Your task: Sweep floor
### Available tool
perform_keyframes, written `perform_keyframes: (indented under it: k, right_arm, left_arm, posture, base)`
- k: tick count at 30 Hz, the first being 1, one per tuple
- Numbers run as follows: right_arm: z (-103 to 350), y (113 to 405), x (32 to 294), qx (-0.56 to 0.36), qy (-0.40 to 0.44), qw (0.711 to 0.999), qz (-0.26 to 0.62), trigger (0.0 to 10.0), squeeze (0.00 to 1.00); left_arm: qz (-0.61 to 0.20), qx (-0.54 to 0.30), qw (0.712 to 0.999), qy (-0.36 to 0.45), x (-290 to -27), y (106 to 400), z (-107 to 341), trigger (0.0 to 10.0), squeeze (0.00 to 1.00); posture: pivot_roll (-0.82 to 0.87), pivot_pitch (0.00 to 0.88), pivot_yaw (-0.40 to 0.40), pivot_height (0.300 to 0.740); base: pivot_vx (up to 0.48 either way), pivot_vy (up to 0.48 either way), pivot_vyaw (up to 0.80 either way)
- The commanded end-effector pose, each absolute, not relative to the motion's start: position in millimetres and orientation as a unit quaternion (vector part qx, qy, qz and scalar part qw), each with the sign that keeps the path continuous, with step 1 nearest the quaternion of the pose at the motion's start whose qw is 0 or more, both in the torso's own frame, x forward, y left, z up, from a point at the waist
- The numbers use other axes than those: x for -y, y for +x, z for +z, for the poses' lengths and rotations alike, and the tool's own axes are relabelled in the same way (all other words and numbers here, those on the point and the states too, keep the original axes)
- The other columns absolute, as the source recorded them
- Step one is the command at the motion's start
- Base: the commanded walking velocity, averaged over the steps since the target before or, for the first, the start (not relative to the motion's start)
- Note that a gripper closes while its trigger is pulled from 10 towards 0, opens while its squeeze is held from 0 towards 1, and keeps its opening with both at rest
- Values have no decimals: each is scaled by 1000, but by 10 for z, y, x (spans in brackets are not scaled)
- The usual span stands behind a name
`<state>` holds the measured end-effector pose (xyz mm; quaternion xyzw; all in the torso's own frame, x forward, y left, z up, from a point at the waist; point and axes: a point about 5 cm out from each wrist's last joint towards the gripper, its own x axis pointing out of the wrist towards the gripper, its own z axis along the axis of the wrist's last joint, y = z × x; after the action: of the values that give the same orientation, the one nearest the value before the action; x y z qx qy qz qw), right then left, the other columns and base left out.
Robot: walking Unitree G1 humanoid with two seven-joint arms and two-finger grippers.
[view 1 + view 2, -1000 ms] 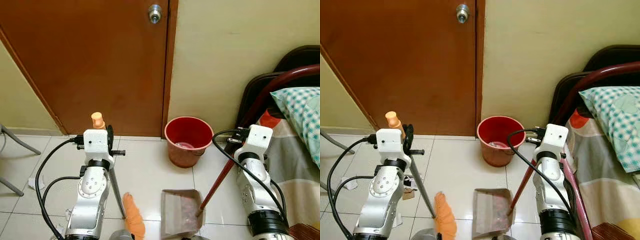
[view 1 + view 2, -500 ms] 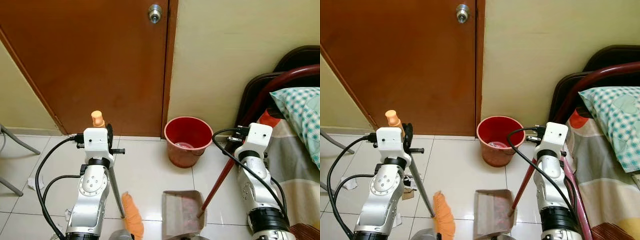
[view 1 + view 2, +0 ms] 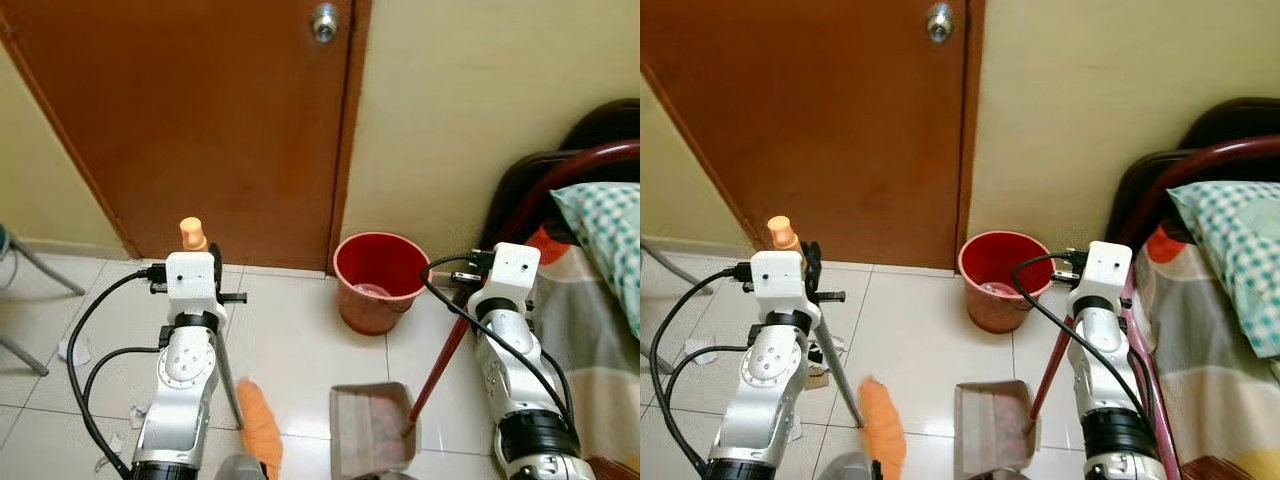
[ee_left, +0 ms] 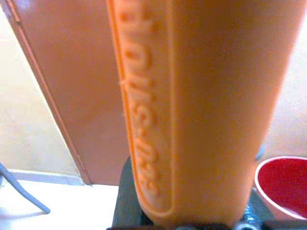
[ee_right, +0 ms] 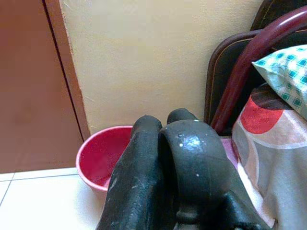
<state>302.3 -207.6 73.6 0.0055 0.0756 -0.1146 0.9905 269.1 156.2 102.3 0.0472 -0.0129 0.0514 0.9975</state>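
My left gripper (image 3: pixel 210 265) is shut on the orange grip (image 4: pixel 192 96) of a broom, whose tip (image 3: pixel 192 232) sticks up above the wrist. The grey shaft slants down to the orange bristles (image 3: pixel 260 432) on the white tiles. My right gripper (image 3: pixel 482 288) is shut on the long red handle (image 3: pixel 438 362) of a brown dustpan (image 3: pixel 370 428). The dustpan rests on the floor just right of the bristles, with reddish dirt in it. In the right wrist view the black fingers (image 5: pixel 182 163) are pressed together.
A red bucket (image 3: pixel 380 280) stands against the wall beyond the dustpan. The brown door (image 3: pixel 200 110) is shut ahead. A bed with a dark red frame (image 3: pixel 560 175) and checked pillow (image 3: pixel 1240 225) lies at right. Chair legs (image 3: pixel 30 265) and paper scraps (image 3: pixel 75 348) are at left.
The whole picture has shifted a little, so the camera has moved. The broom's bristles have swung slightly left, away from the dustpan. Both grips are unchanged.
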Motion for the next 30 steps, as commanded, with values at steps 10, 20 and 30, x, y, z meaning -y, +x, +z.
perform_keyframes:
  k: [10, 20, 30]
  right_arm:
    - [840, 3108, 2056, -52, 14, 992, -111, 10000, 0]
    - [836, 3116, 2032, -51, 23, 993, -107, 10000, 0]
    - [840, 3119, 1981, -49, 34, 993, -103, 10000, 0]
  left_arm:
    - [58, 38, 994, 82, -1598, 2745, 1130, 10000, 0]
    - [63, 41, 993, 88, -1611, 2742, 1141, 10000, 0]
    - [57, 70, 989, 116, -1624, 2812, 1282, 10000, 0]
  posture:
    - [113, 0, -46, 740]
    - [116, 0, -50, 740]
    - [113, 0, -50, 740]
  base:
    - [0, 0, 0]
    - [0, 0, 0]
    - [0, 0, 0]
